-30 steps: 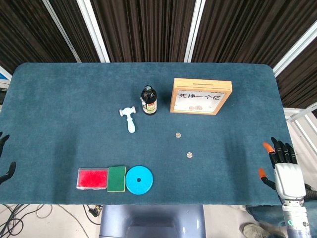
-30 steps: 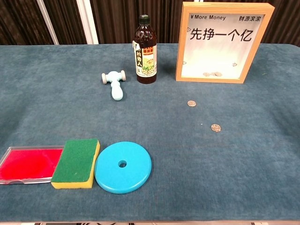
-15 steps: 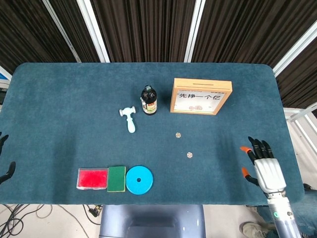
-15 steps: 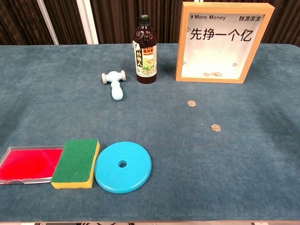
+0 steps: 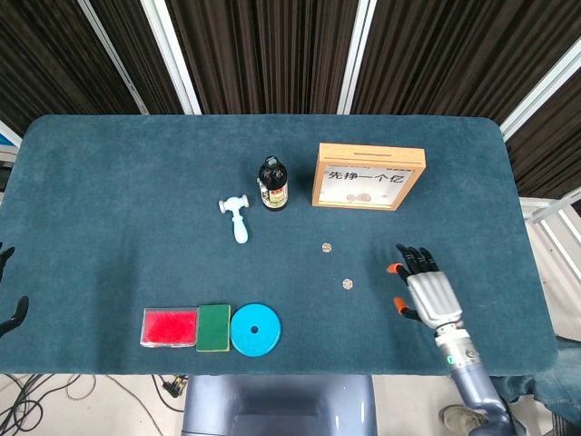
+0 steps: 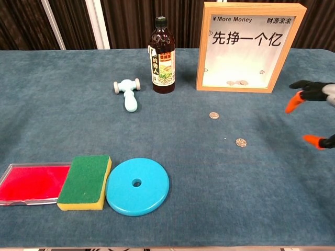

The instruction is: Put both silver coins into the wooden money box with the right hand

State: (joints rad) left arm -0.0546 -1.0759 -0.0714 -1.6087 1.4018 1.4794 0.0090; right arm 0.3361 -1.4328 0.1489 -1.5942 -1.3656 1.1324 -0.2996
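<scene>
Dark slatted wall behind; teal felt desk (image 5: 109,182) below. Right hand (image 5: 427,289) low over the desk's right side, palm down, fingers spread and pointing away from the robot, orange-tipped thumb out toward the coins, nothing held. Same hand at the right edge of the chest view (image 6: 316,115), only fingertips in frame. Left hand (image 5: 9,300) just visible over the desk's left edge, dark fingers apart, nothing in them. Nearer silver coin (image 5: 347,284) flat on the felt, just left of the right hand, not touched. Farther silver coin (image 5: 327,246) flat, between the nearer one and the wooden money box (image 5: 368,176). Box upright toward the back, beside a dark sauce bottle (image 5: 272,184).
</scene>
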